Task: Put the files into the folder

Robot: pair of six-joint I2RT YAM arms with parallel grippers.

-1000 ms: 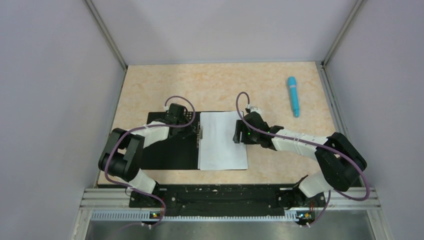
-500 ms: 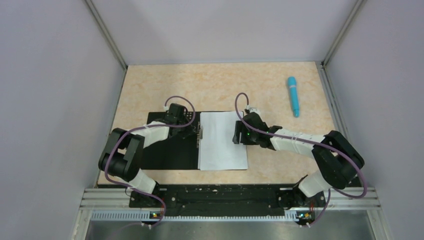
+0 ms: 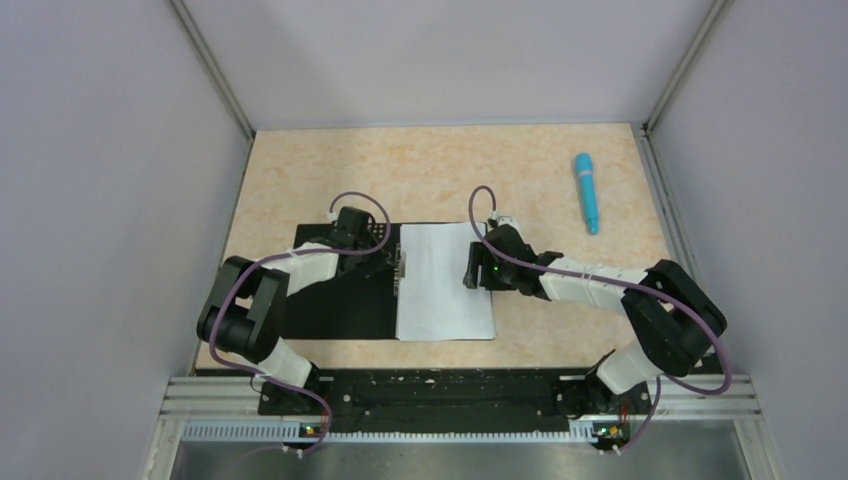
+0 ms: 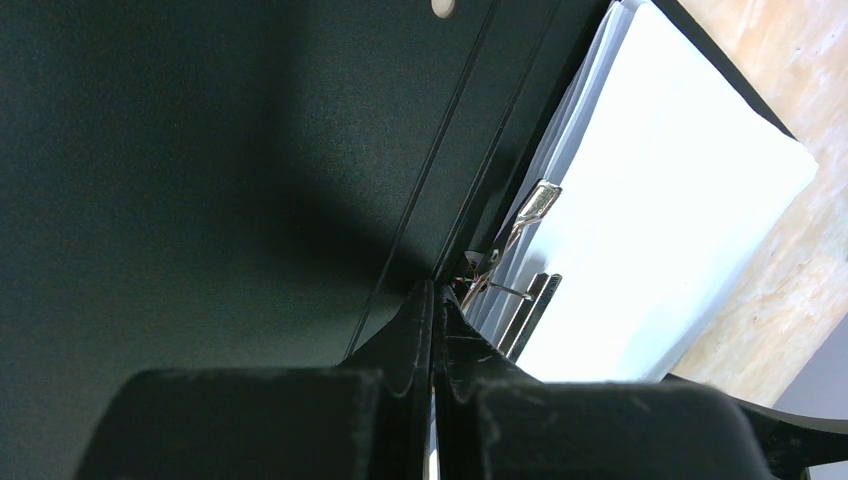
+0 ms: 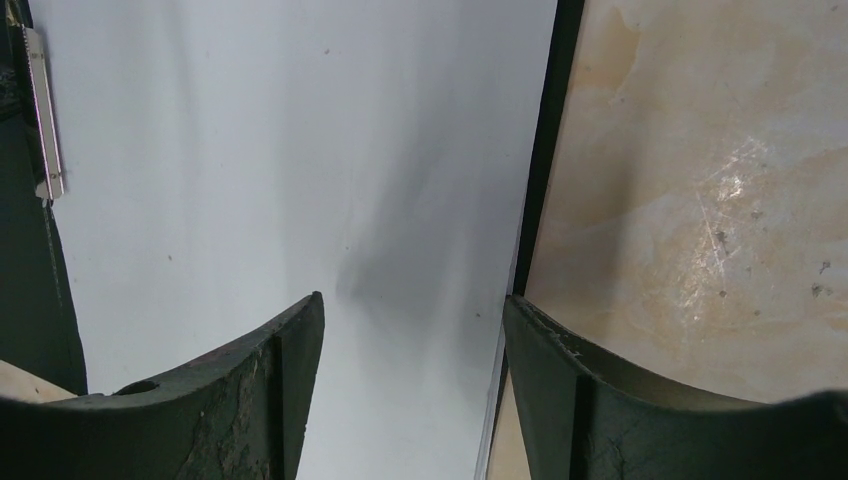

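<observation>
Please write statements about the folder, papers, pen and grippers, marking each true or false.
1. The folder lies open. True.
2. The files lie on its left half. False: its right half.
3. The right gripper is open over the files' edge. True.
4. The blue pen rests on the files. False: it lies apart on the table.
5. The left gripper is wide open. False: shut, beside the metal clip.

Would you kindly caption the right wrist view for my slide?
Open right gripper hovers over white paper sheets lying in the open folder.
</observation>
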